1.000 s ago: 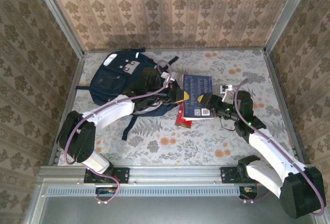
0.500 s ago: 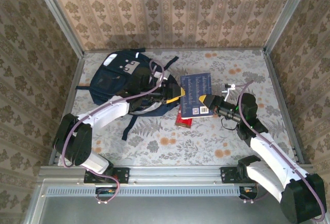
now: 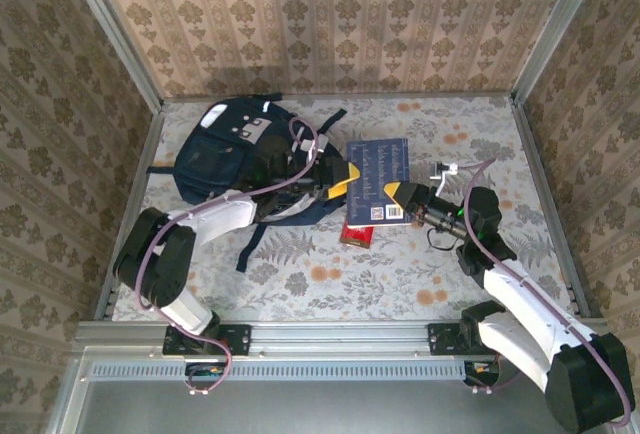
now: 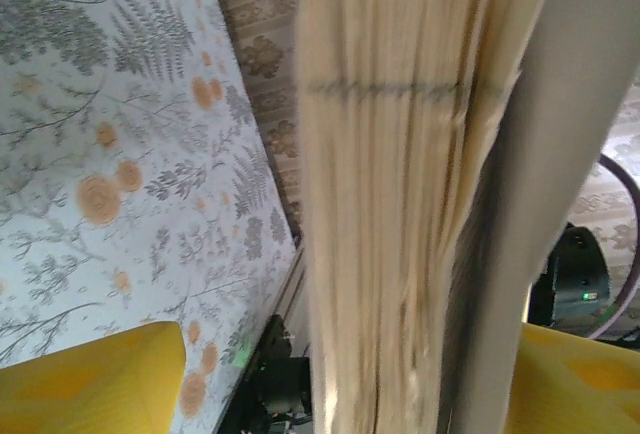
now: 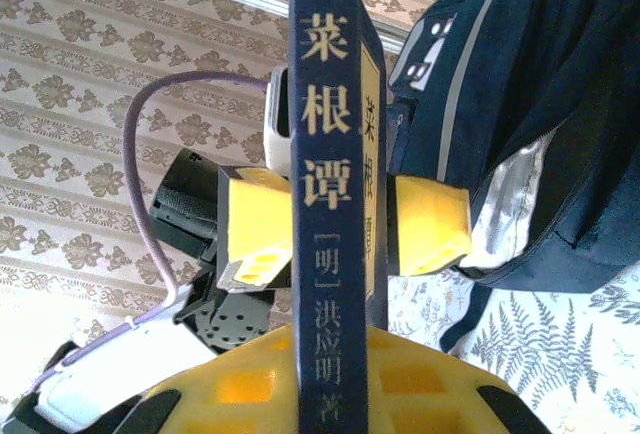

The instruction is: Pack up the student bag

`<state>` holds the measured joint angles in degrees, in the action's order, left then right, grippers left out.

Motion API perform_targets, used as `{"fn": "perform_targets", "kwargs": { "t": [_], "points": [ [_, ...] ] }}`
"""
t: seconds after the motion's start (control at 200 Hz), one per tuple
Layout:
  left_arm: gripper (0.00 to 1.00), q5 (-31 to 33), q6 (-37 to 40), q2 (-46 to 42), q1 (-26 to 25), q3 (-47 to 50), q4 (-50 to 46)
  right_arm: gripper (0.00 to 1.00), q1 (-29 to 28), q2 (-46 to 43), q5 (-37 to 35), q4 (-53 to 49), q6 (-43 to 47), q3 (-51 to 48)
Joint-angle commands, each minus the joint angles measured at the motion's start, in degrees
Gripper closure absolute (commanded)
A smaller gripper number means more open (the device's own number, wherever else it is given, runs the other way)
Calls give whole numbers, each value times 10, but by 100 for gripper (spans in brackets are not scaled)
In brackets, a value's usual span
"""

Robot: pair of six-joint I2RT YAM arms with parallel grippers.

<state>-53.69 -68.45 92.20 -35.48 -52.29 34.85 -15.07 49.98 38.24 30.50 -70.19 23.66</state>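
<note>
right arm: rises from its base, elbow bent outward, forearm slanting in and wrist low, pointing left at the blue book [image 3: 378, 176].
red book [image 3: 357, 235]: flat on the table [image 3: 420, 274], just nearer than the blue book and partly under its near edge.
right pincer [image 3: 398, 197]: mine, drawn narrow on the blue book's spine at its near right corner, holding it.
blue book: printed cover up from above; its lettered spine faces my right wrist.
left pincer [image 3: 335, 182]: mine too, spread wide, its yellow fingers [image 4: 90, 379] straddling the blue book's page edge opposite the spine, one finger clear of the pages.
left arm: raised from its base, elbow bent sharply out to the left, forearm slanting right over the bag's near edge to the blue book's left side.
student bag [image 3: 232, 146]: lying on the table left of the blue book, straps trailing, beyond my left forearm.
</note>
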Motion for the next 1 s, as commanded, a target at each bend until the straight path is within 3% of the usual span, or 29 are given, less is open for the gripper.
{"fn": "perform_targets", "kwargs": {
  "t": [0.0,0.19,0.305,0.61,0.66,0.73,0.845,0.995],
  "points": [
    [25,-32,-99,18,2,8,178,100,-7,-4,15,53,-6,1],
    [39,-26,-242,79,-2,16,397,100,-9,6,12,49,-2,7],
    [59,-26,-236,85,-5,18,394,100,-8,8,9,41,5,9],
    [91,-38,-226,86,-23,3,392,100,-8,4,-8,-14,35,18],
    [100,-39,-225,88,-26,1,392,99,-7,4,-14,-26,40,20],
    [100,-30,-221,84,-23,5,392,87,-7,3,-23,-42,46,22],
    [100,8,-219,67,-10,18,392,48,-7,-12,-48,-56,53,18],
    [100,79,-214,50,-8,35,388,24,-8,-50,-107,-39,46,-11]
  ]
}}
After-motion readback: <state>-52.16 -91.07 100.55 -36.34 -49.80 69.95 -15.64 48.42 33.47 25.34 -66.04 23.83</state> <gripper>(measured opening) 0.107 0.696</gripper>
